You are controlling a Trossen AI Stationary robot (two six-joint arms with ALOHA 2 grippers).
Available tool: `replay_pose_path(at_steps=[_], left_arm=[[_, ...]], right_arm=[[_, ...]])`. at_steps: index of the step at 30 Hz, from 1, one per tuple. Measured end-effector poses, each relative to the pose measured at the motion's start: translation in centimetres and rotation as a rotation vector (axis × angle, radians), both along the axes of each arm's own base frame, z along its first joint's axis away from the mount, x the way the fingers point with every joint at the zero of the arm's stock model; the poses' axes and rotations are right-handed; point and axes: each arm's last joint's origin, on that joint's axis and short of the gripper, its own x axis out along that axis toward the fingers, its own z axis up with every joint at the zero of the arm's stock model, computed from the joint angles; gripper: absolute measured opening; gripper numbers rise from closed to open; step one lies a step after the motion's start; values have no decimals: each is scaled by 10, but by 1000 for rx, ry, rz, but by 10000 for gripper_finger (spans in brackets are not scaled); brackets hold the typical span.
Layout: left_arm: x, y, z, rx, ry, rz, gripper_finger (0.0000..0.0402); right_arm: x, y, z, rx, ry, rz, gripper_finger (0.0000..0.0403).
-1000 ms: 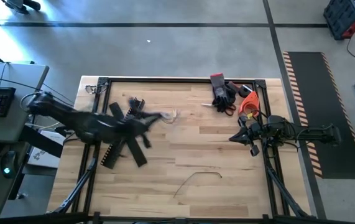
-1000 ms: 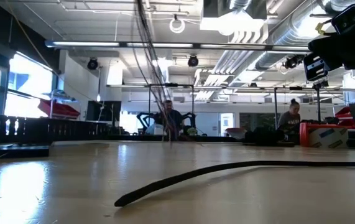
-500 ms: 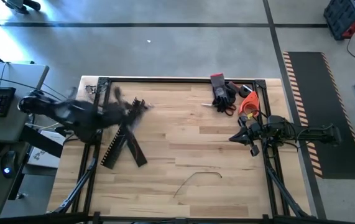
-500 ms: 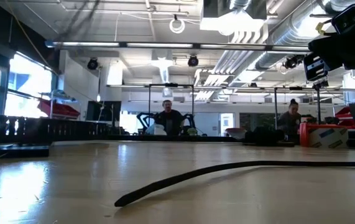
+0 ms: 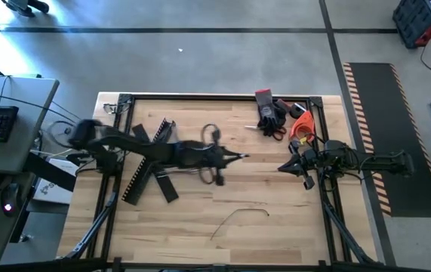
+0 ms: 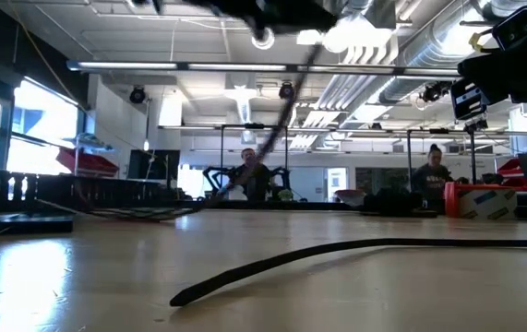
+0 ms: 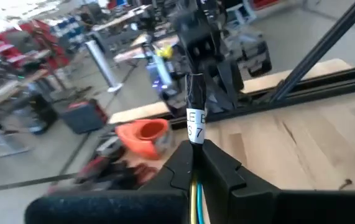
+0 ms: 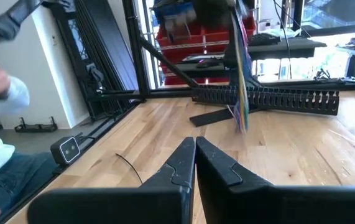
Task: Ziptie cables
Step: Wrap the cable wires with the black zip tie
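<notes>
Over the table (image 5: 275, 196), high view: the left arm has been swung from the left rear corner, where it was seen half a second before, out to the table's middle. The left gripper (image 5: 239, 156) is closed on the cables (image 5: 211, 136), which loop and trail beside the wrist. The right gripper (image 5: 284, 168) is unchanged, held near the right edge with fingers pressed together and nothing between them. Counted: one slotted and one plain black bar (image 5: 141, 172) lying crossed at the left; one thin black strip (image 5: 238, 217) near the front edge; one pair of gloves (image 5: 269, 112), one red-handled tool (image 5: 274, 132) and one orange object (image 5: 301, 125) at the right rear. No containers are seen on the table.

Low view: a dark blurred arm now crosses the top, and the cables (image 6: 272, 138) hang slanting from it toward the far tabletop; half a second before, neither was in that place. One black strip (image 6: 337, 251) lies in front. Two people are seen in the room behind.

Left wrist view: the left gripper (image 7: 197, 152) is clamped on one bundle of cables (image 7: 195, 124), wrapped in dark tape with one white label. The right arm and the orange object (image 7: 141, 135) are seen beyond.

Right wrist view: the right gripper (image 8: 195, 144) is closed and empty. One multicoloured bundle of cables (image 8: 240, 81) hangs above the table; one slotted bar (image 8: 270, 98) lies behind it. One person's sleeve is seen at the side.
</notes>
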Motion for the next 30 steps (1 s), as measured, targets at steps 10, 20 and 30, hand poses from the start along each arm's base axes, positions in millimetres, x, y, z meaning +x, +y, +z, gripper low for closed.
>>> replay_pose_path(at_steps=[10,20,30], left_arm=[[52,39,-105,-196,-190,-98,0],[95,36,-154,-355,-169,-126,28],[96,34,-106,-441,6,-177,158]], right_arm=[[0,0,0,0,1,0,0],[0,0,0,0,0,0,0],[0,0,0,0,1,0,0]])
